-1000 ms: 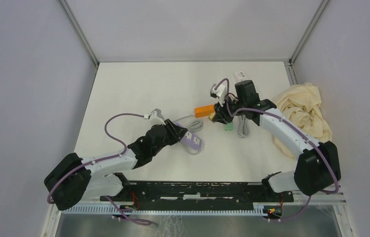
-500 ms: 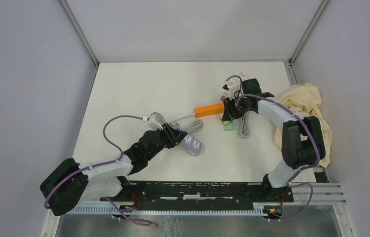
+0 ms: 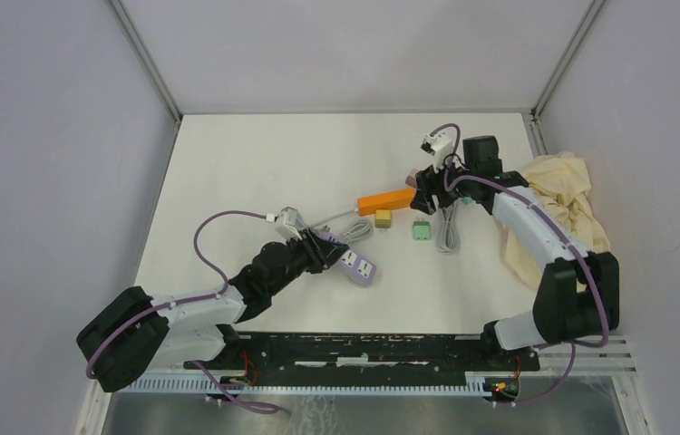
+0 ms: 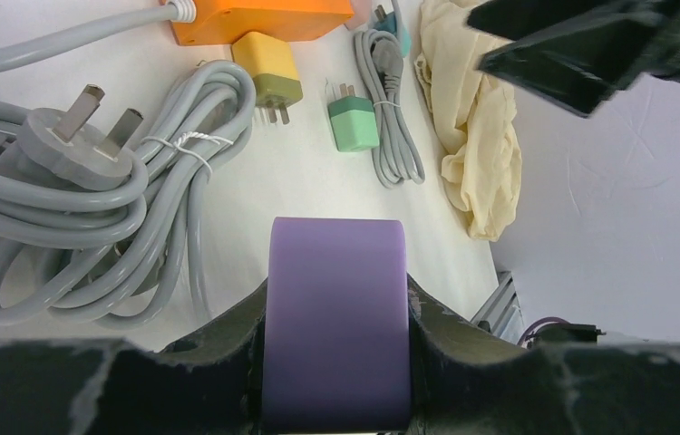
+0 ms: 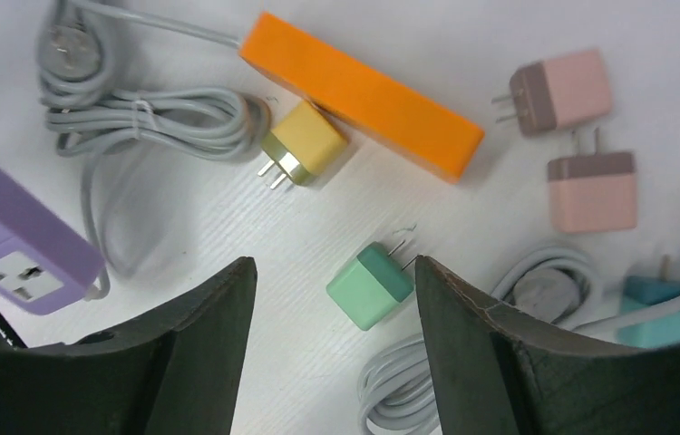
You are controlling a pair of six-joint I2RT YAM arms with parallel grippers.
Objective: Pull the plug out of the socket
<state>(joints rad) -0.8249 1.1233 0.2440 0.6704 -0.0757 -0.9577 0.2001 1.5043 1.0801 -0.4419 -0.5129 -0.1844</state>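
I see the yellow plug (image 3: pixel 383 217) lying unplugged on the table (image 3: pixel 255 163) at mid-frame of the top view, just beside the orange socket strip (image 3: pixel 386 199). My right gripper (image 5: pixel 332 265) hangs above, jaws apart and empty. Lower left, my left gripper (image 3: pixel 318 249) clamps the purple power strip (image 3: pixel 356 262).

At frame centre, a plug (image 3: pixel 383 217) lies just below the upper power strip (image 3: pixel 385 199); the lower power strip (image 3: pixel 354 261) lies down-left of them.

No legible text anywhere.
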